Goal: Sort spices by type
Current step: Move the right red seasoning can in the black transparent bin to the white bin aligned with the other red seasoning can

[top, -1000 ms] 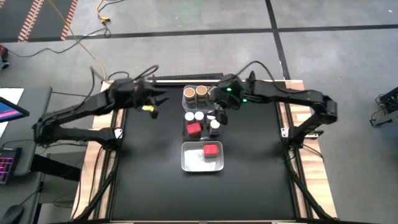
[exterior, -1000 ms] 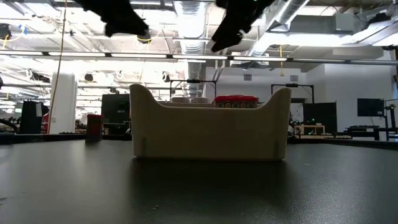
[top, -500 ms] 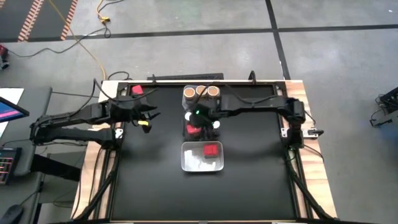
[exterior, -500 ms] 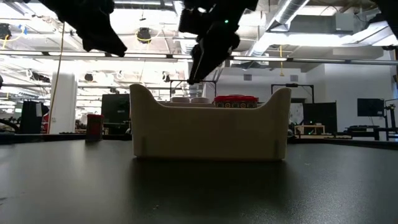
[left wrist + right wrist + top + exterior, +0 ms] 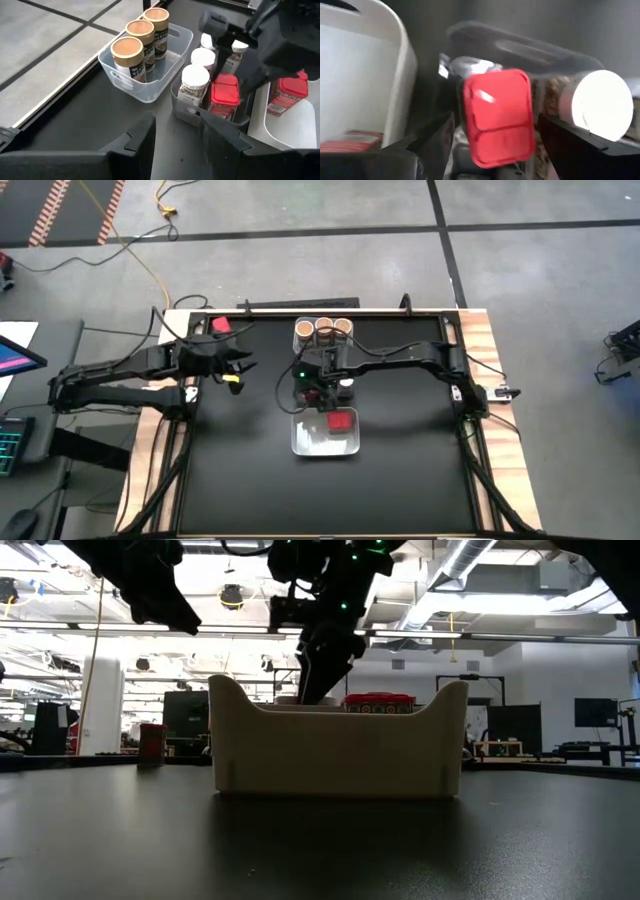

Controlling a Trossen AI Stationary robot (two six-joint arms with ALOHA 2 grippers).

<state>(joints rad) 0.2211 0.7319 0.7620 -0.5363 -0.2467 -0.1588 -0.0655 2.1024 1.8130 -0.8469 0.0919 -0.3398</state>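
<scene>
My right gripper [image 5: 318, 388] is down over the middle clear plastic bin [image 5: 186, 109], fingers [image 5: 427, 142] spread either side of the red square-topped jar [image 5: 499, 116] that stands in it. Pads are not on the jar; there's a gap both sides in the right wrist view. So: open, straddling, nothing gripped.

That same bin holds the white round-topped jars [image 5: 194, 85], packed just beside the red one. In the left wrist view I count four white tops, two partly hidden behind my right arm.

The far clear plastic bin [image 5: 113, 67] has three tan round-topped jars [image 5: 140, 40] in a row, upright.

The near white opaque tray [image 5: 302, 442] holds one more red-capped jar [image 5: 341, 420], standing upright by the look of the left wrist view. In the low view the tray's wall hides most of what's inside; only a red top shows above the rim.

My left gripper [image 5: 241, 368] hangs off to the left of the bins, well apart from them, fingers part open, holding nothing.

One small red jar [image 5: 220, 325] sits alone near the table's far left corner, behind my left arm.
</scene>
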